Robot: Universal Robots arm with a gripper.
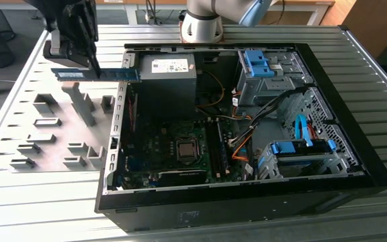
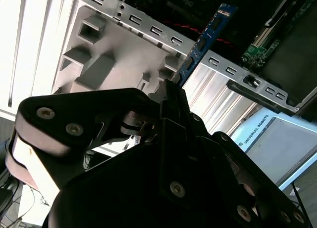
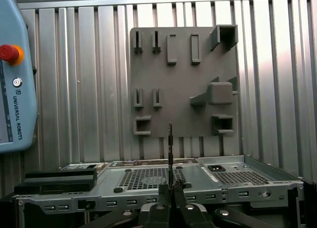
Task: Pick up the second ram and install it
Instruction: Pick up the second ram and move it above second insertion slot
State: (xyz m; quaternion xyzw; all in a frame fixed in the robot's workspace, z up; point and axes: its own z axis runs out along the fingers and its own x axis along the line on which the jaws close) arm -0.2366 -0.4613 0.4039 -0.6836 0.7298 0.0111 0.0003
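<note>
The second ram [image 1: 96, 74], a narrow blue-green stick, hangs level in the air at the exterior view's upper left. It is above the grey holder plate [image 1: 52, 131] and just outside the open computer case [image 1: 116, 126]. My gripper [image 1: 94, 69] comes down from above and is shut on the stick near its middle. In the second wrist view the ram [image 2: 203, 42] juts out past the gripper [image 2: 172, 92] toward the case's edge. In the first wrist view the ram [image 3: 170, 149] stands edge-on, rising from the closed gripper [image 3: 170, 189].
Inside the case lie the motherboard with its memory slots [image 1: 217, 148], a power supply [image 1: 170, 75], blue drive-bay clips [image 1: 257, 63] and cables. The holder plate [image 3: 183, 79] carries several raised grey blocks. A teach pendant [image 3: 15, 74] lies on the ribbed table.
</note>
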